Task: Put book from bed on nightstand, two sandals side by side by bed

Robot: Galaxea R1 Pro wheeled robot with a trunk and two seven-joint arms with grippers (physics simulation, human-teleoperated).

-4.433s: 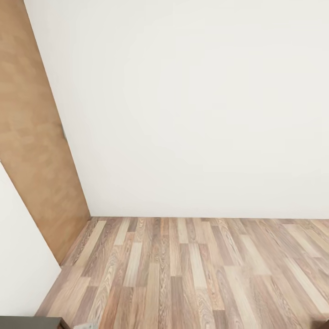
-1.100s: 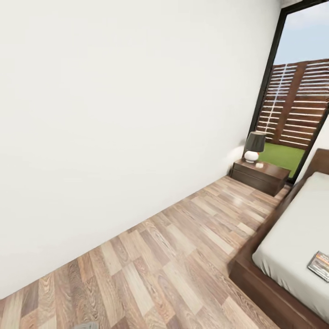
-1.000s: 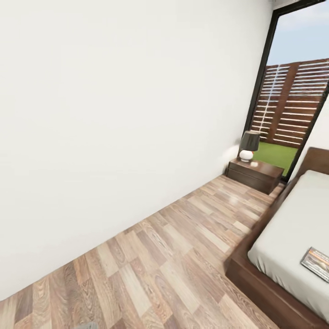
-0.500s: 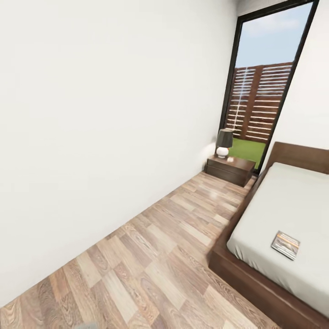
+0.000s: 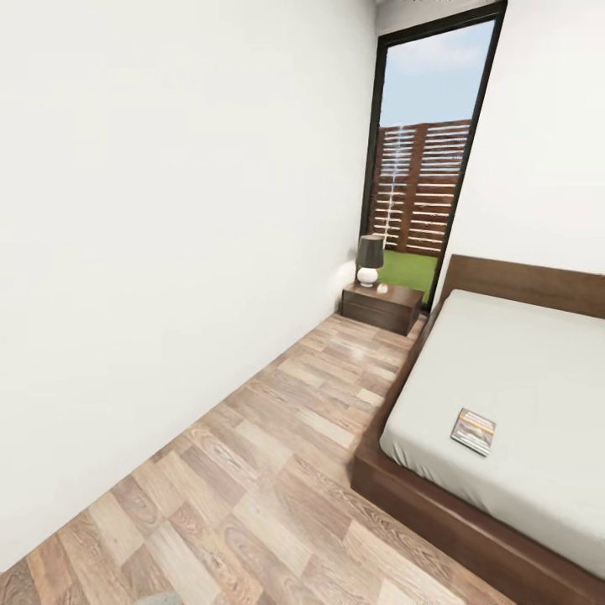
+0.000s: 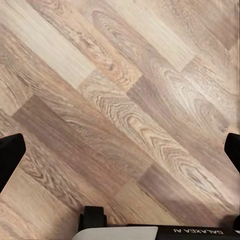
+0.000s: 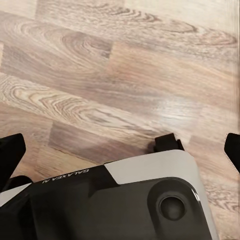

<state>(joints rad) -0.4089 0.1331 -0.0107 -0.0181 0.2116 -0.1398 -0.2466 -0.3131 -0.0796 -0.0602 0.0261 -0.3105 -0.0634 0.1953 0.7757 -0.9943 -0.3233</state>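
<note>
— Right, where's the book (image 5: 473, 431)?

— I see it flat on the bed (image 5: 538, 370), near the mattress's floor-side edge. Nightstand (image 5: 381, 307) stands by the headboard at the window (image 5: 424, 160), lamp (image 5: 369, 260) on top.

— Claws?

— Left gripper (image 6: 120, 150): fingertips far apart at the frame edges, nothing between, plank floor (image 6: 125, 100) below. Right gripper (image 7: 120, 145): likewise spread wide and empty, over floor and the robot's base (image 7: 150, 200).

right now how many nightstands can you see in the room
1. The nightstand stands against the white wall beside the bed's headboard, below the tall window, with a lamp on top. A second one may be hidden beyond the bed.
</note>
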